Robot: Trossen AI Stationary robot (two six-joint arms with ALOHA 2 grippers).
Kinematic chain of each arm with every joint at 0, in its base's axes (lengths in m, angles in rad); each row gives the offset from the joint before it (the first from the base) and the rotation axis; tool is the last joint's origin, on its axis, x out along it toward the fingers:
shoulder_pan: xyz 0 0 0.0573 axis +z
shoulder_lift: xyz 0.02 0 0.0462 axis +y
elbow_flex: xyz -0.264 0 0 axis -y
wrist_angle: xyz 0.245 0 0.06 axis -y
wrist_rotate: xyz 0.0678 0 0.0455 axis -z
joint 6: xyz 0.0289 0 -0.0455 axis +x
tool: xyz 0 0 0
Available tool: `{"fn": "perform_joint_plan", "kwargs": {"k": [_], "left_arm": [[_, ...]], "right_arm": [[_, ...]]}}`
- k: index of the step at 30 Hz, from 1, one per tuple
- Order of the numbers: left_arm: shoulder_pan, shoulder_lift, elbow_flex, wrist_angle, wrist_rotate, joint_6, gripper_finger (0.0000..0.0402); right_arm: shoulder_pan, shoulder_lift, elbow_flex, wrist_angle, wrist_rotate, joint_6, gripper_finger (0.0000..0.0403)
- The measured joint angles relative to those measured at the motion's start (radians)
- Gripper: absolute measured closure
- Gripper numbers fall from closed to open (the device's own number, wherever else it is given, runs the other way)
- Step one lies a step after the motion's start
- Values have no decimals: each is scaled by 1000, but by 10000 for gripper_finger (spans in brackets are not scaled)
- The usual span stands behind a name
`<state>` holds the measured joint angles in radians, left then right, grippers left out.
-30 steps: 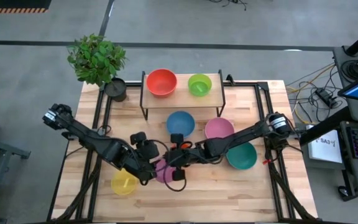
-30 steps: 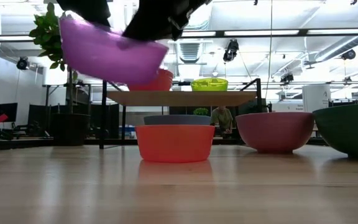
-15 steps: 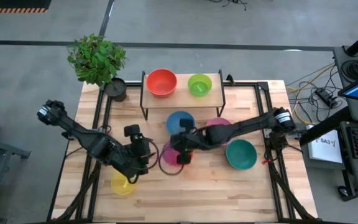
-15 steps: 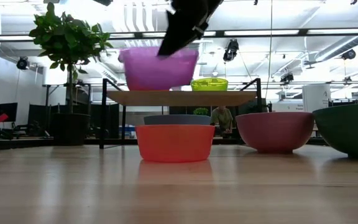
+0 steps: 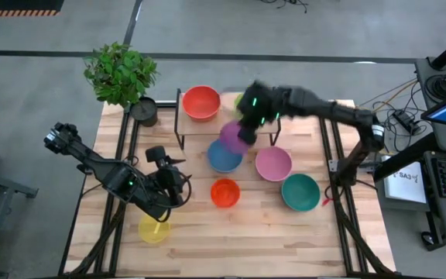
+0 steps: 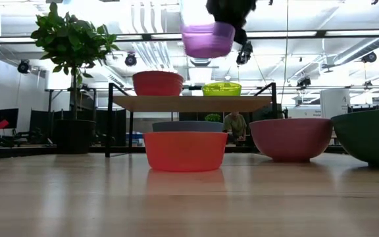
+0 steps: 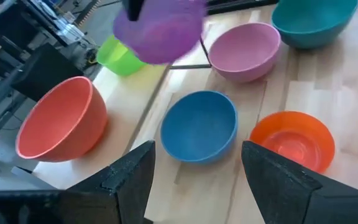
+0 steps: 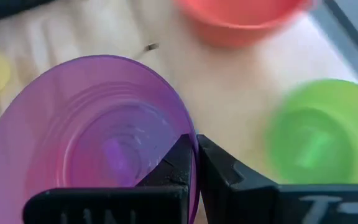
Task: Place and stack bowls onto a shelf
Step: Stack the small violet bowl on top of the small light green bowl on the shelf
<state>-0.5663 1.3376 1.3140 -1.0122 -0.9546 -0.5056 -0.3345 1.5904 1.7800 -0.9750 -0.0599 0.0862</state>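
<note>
Fingers of the right gripper pinch the purple bowl's rim — bowl aloft beside the shelf. Left gripper hangs open, empty, near the orange bowl.

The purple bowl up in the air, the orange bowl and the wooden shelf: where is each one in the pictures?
purple bowl [image 6: 207, 39]: low view, on its outer side wall.
orange bowl [image 5: 224, 192]: high view, on its inside bottom.
shelf [image 5: 227, 118]: high view, on the bare board between the red and green bowls.
</note>
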Motion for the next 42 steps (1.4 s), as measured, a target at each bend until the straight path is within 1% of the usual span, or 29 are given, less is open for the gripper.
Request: {"fn": "perform_joint_plan", "kwargs": {"k": [2, 7, 10, 13, 16, 19, 27, 30, 38, 42], "left_arm": [[0, 0, 0, 0, -8, -5, 178], [0, -4, 0, -10, -8, -8, 178], [0, -5, 0, -16, -16, -8, 178], [0, -8, 0, -16, -29, -8, 178], [0, -8, 0, -17, -32, -8, 178], [0, -8, 0, -17, -33, -8, 178], [0, -8, 0, -17, -33, -12, 178], [0, -8, 0, -19, -33, -19, 178], [0, -8, 0, -23, -32, -28, 178], [0, -8, -1, -23, -32, -31, 178]], "right_arm": [[-98, -1, 19, -14, -71, -15, 394], [-316, 21, 36, -15, -159, -35, 394], [-408, 50, 35, -17, -227, -46, 394], [-457, 75, 34, -15, -238, -63, 394], [-482, 106, 33, -13, -239, -78, 394], [-483, 129, 33, -4, -263, -84, 394], [-482, 146, 33, 48, -263, -87, 389], [-482, 146, 33, 44, -263, -89, 369], [-482, 145, 33, 45, -258, -78, 293], [-482, 133, 33, 50, -254, -79, 272]]}}
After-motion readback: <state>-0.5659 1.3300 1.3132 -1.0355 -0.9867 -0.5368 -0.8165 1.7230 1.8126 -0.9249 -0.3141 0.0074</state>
